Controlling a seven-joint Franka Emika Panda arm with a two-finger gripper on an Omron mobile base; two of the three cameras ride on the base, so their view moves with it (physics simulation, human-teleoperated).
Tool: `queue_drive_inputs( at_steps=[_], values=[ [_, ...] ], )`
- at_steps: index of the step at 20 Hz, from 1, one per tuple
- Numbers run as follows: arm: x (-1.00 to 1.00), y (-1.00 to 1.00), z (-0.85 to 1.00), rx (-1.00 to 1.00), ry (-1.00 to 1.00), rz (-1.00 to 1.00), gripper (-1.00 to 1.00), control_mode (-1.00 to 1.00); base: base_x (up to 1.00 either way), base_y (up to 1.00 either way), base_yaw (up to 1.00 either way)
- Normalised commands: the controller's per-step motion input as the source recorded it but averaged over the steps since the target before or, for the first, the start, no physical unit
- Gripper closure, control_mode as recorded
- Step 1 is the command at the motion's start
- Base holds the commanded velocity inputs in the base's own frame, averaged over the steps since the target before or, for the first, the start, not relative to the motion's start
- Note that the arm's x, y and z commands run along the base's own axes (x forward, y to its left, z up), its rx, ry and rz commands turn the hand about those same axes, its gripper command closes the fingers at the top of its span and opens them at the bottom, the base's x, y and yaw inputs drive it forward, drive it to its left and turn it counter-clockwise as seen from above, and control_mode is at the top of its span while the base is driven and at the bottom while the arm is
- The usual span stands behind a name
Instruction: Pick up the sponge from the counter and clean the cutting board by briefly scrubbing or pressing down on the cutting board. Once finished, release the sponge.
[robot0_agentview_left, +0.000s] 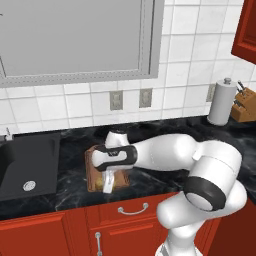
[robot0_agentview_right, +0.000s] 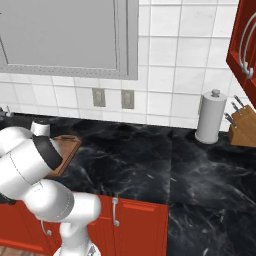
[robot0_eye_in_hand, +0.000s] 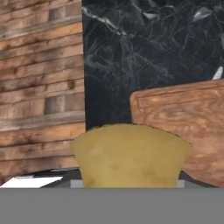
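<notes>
The pincer (robot0_agentview_left: 107, 186) is gripping the yellow sponge (robot0_eye_in_hand: 130, 154), holding it low over the near edge of the wooden cutting board (robot0_agentview_left: 93, 172) lying on the black surface (robot0_agentview_left: 150, 182) beside the sink (robot0_agentview_left: 30, 167).

From my station I list: white tiled wall (robot0_agentview_left: 185, 75); grey-framed window (robot0_agentview_left: 75, 37) above the sink; two grey wall outlets (robot0_agentview_left: 131, 99) below it; black sink basin (robot0_agentview_left: 30, 167) at left; red cabinets (robot0_agentview_left: 120, 222) with silver handles; red upper cabinet (robot0_agentview_right: 245, 45) at right; wooden plank floor (robot0_eye_in_hand: 41, 83). Lighting even.
</notes>
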Motion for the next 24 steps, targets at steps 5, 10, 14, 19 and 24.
queue_drive_inputs(
  at_steps=[5, 10, 14, 19, 24],
  values=[
    [0.22, 0.04, 0.45, 0.00, 0.04, -0.03, 1.00, -1.00, 0.00, 0.00, 0.00],
    [0.19, 0.14, 0.09, 0.00, 0.02, -0.03, 1.00, -1.00, 0.00, 0.00, 0.00],
    [0.04, 0.12, -0.16, 0.00, 0.00, 0.00, 1.00, -1.00, 0.00, 0.00, 0.00],
    [0.06, 0.04, -0.30, 0.00, 0.00, 0.00, 1.00, -1.00, 0.00, 0.00, 0.00],
    [0.04, 0.06, -0.33, 0.00, 0.00, 0.00, 1.00, -1.00, 0.00, 0.00, 0.00]
  ],
)
